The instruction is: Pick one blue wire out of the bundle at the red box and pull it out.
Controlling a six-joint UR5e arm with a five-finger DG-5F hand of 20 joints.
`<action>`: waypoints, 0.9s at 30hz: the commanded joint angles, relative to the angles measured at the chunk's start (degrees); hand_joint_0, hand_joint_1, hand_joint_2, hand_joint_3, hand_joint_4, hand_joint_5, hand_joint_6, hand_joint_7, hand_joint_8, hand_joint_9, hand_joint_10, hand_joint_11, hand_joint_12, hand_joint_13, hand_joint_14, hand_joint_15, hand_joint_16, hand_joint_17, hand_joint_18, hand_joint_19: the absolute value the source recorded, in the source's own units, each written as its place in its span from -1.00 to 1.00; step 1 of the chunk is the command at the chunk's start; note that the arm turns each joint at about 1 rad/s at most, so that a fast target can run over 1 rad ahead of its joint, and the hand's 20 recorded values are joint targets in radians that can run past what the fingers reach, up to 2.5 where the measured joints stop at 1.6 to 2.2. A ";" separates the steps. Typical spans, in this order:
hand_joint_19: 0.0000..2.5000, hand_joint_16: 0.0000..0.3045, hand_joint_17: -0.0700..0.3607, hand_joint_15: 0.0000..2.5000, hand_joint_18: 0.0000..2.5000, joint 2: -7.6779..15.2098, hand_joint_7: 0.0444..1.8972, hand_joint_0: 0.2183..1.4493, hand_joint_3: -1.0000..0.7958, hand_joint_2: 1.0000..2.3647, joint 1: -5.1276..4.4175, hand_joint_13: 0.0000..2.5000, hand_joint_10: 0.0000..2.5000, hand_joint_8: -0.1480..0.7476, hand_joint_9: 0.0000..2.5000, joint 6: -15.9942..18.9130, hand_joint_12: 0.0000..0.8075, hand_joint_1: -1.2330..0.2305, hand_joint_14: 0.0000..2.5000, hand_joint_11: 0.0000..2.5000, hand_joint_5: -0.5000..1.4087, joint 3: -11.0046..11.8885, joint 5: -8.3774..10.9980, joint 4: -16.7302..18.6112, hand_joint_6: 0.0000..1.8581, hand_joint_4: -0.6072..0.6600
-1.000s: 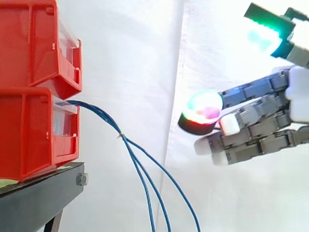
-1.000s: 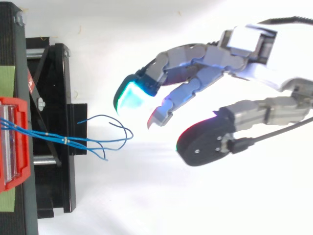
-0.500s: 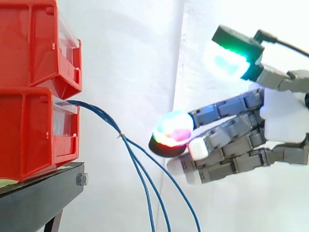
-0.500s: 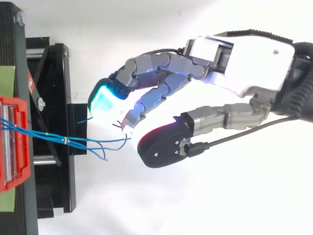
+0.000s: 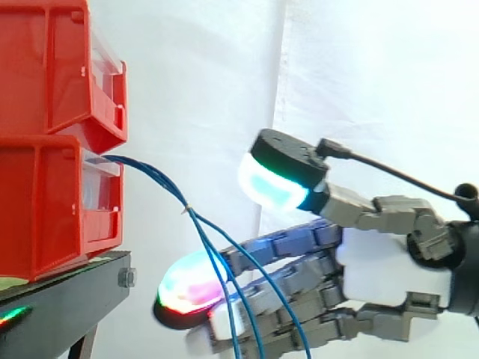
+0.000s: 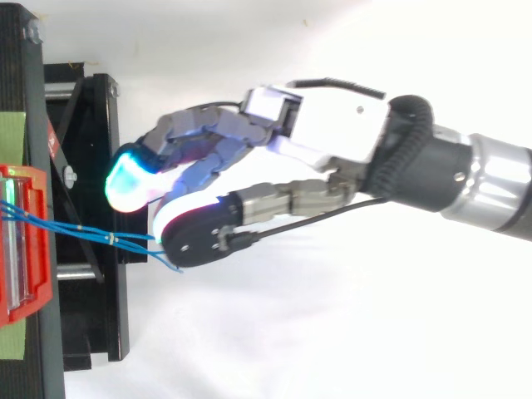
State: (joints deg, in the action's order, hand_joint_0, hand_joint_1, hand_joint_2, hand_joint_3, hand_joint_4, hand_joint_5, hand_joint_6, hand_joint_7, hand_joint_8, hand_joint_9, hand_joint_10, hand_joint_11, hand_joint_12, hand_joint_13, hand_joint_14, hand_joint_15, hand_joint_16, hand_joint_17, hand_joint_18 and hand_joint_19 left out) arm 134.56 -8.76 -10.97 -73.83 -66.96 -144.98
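Bins (image 5: 52,187) left, wires (image 5: 187,211) middle, hand (image 5: 389,262) right

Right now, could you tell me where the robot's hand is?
In the side view the hand is at lower right, with the hanging blue wires crossing in front of its fingers, right of the lower red box.

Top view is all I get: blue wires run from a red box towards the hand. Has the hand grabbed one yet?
Observer: Not yet. From the side the hand is open: its thumb sits high above the fingertips, wide gap between.
Visitor: Where do the wires go?
Observer: The blue wires leave the lower red box of two stacked, then droop down across the fingers; touching or not, I can't tell.
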 commanded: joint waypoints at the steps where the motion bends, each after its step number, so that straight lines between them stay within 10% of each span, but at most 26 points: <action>1: -0.83 -0.63 -0.09 -0.87 -0.68 2.37 -0.15 -0.48 -0.38 -0.99 -0.47 -0.56 -0.99 0.17 -0.25 0.86 0.03 -0.03 -1.00 -0.69 -0.60 4.48 -0.63 -1.71 -0.46 0.63; 15: -0.81 -0.64 -0.10 -0.86 -0.64 2.28 0.35 -0.42 -0.30 -0.98 -1.17 -0.54 -0.99 0.14 -0.27 -0.11 0.03 -0.20 -0.99 -0.67 -0.57 4.66 -1.07 -0.48 -0.46 0.45; 27: -0.80 -0.63 -0.09 -0.84 -0.63 2.28 0.04 -0.41 -0.15 -0.97 -0.91 -0.54 -0.99 0.15 -0.30 0.60 0.05 -0.22 -0.99 -0.61 -0.64 4.66 -1.07 0.05 -0.19 0.34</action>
State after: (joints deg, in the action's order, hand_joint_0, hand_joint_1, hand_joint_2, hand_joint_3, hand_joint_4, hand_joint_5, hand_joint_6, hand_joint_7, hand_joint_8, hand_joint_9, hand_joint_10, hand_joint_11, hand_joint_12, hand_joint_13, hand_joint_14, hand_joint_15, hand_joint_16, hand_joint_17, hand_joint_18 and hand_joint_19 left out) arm 136.85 -9.80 -10.63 -69.17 -68.03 -144.94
